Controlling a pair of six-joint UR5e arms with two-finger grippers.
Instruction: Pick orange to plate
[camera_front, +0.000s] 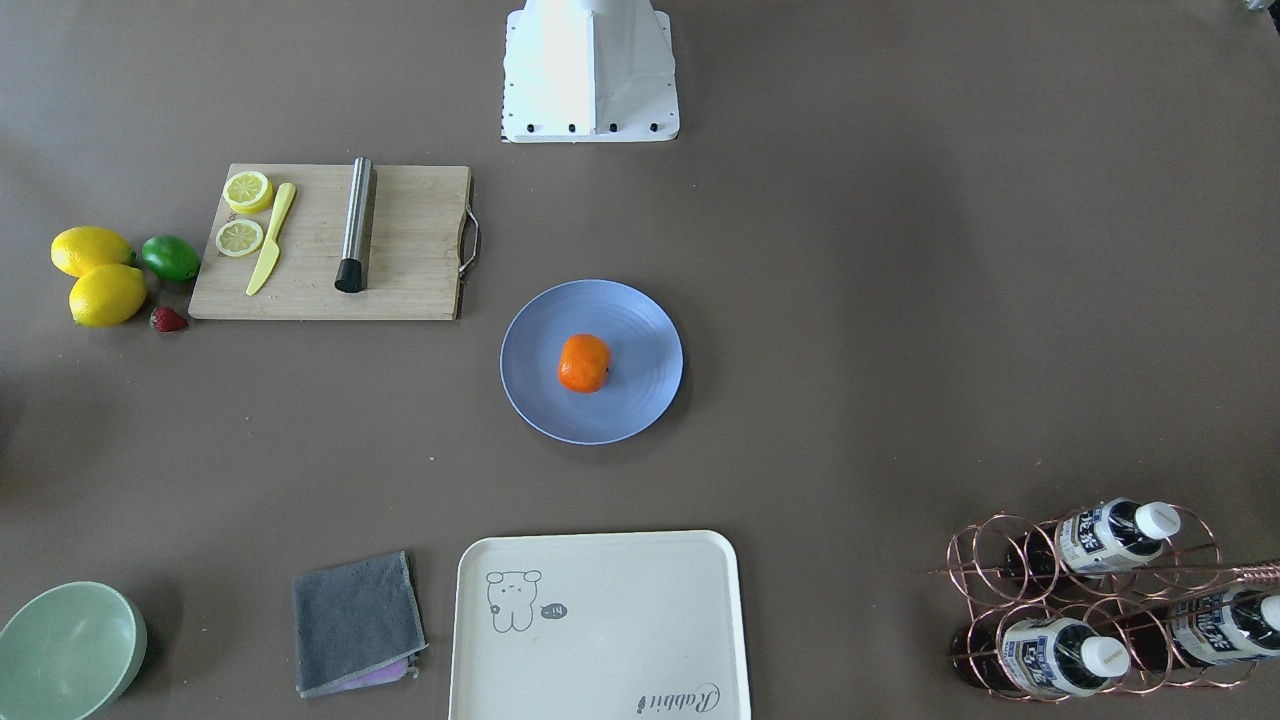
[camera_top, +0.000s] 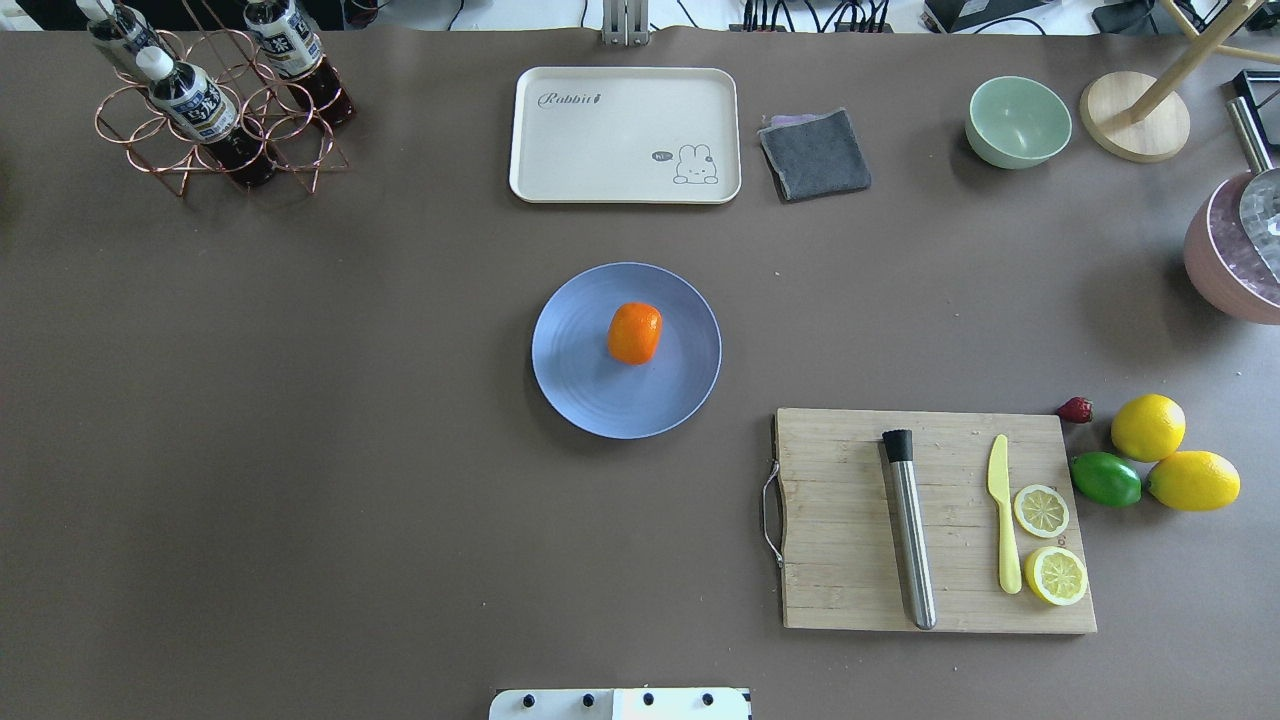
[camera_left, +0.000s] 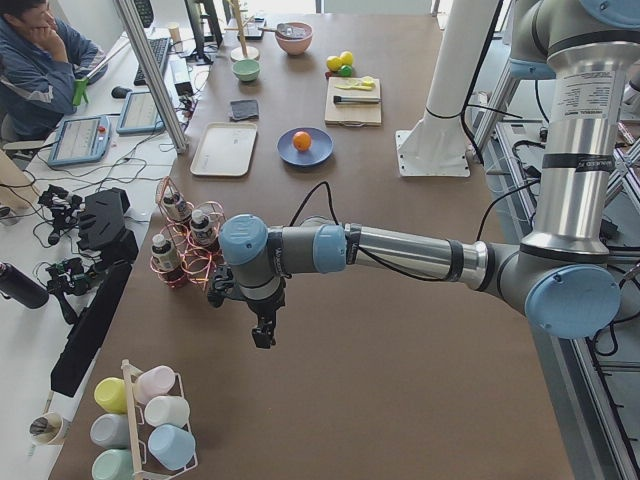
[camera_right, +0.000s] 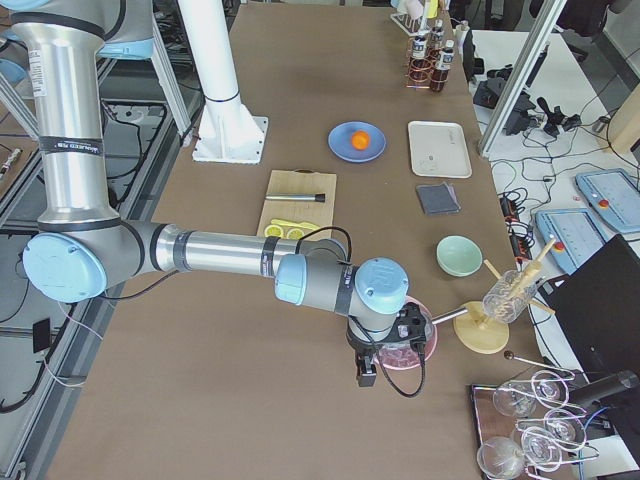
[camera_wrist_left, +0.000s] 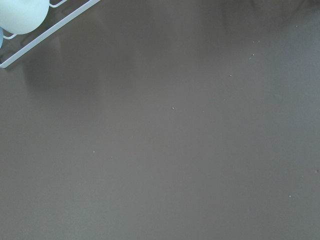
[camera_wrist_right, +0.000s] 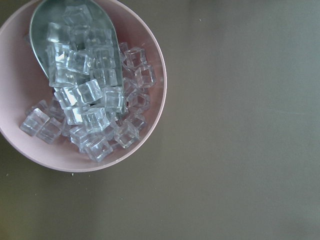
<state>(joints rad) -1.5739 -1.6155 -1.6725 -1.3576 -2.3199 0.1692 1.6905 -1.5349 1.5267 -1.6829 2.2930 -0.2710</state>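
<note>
The orange (camera_front: 584, 362) lies on its side near the middle of the round blue-lavender plate (camera_front: 645, 325), at the centre of the table. In the overhead view the orange (camera_top: 635, 333) rests on the plate (camera_top: 575, 375) with no arm near it. My left gripper (camera_left: 264, 338) hangs over bare table far from the plate, beside the bottle rack; I cannot tell whether it is open or shut. My right gripper (camera_right: 367, 376) hovers at the other end of the table by a pink bowl; its state cannot be told either. Neither wrist view shows fingers.
A cutting board (camera_top: 935, 520) carries a steel tube, yellow knife and lemon slices. Lemons and a lime (camera_top: 1105, 478) lie beside it. A cream tray (camera_top: 625, 135), grey cloth (camera_top: 815, 153), green bowl (camera_top: 1018, 121), bottle rack (camera_top: 215, 100) and pink ice bowl (camera_wrist_right: 82, 85) stand around.
</note>
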